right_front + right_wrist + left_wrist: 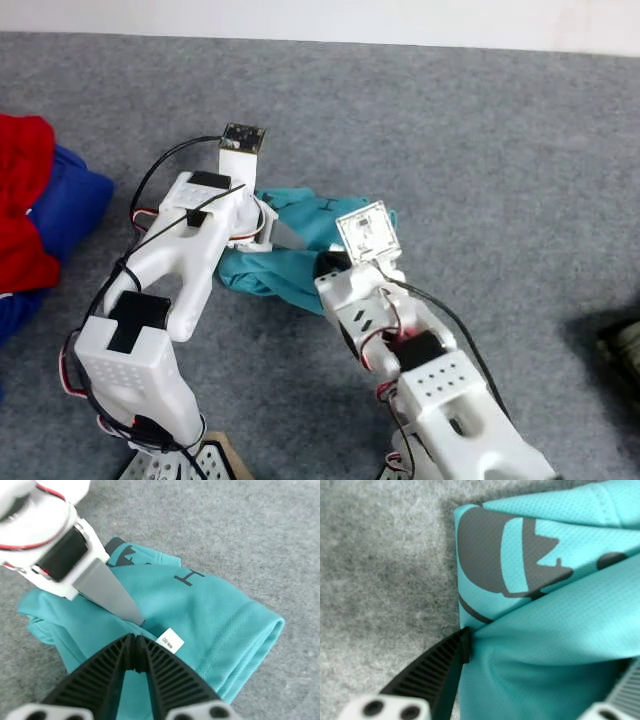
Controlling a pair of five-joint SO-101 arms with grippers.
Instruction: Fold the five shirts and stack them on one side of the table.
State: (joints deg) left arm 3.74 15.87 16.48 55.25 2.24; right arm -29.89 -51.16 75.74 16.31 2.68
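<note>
A teal shirt (285, 275) with dark print lies bunched in the middle of the grey table, between the two arms. My left gripper (262, 215) comes at it from the left. In the left wrist view its black fingers (445, 672) stand apart with a thick fold of the teal shirt (560, 630) lying between them, so my left gripper (545, 670) is open around the cloth. My right gripper (134, 642) sits low over the teal shirt (210, 610) beside a white label (170, 641), its fingers together. The left arm's grey finger (112, 595) rests on the cloth just ahead of it.
Red cloth (20, 200) and blue cloth (72, 205) lie heaped at the table's left edge. A dark object (622, 345) sits at the right edge. Open grey felt stretches across the back and the right of the table (500, 130).
</note>
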